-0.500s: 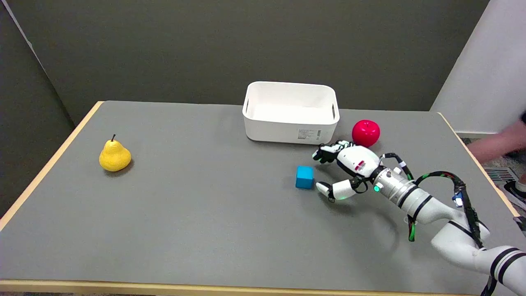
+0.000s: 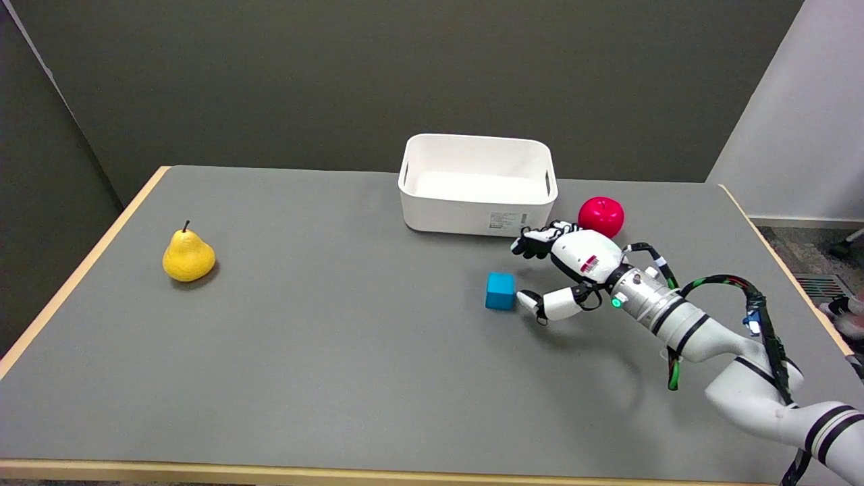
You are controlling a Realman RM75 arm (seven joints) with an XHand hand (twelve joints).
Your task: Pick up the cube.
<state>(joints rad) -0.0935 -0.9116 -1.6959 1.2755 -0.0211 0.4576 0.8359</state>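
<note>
A small blue cube [image 2: 500, 291] sits on the grey table [image 2: 324, 351], right of centre. My right hand [image 2: 563, 270] hovers just to the cube's right, open and holding nothing. Its thumb tip is close beside the cube's right face, and whether they touch I cannot tell. The other fingers [image 2: 533, 241] are spread above and behind the cube, apart from it.
A white bin [image 2: 478, 184] stands at the back, just behind the hand. A red apple [image 2: 601, 216] lies right of the bin, close behind my wrist. A yellow pear [image 2: 188, 256] rests far left. The table's right edge [image 2: 786, 270] runs near my forearm.
My right hand has shifted a little up and left, bringing the thumb closer to the cube. A person's arm at the right edge has left the view. The cube has not moved.
</note>
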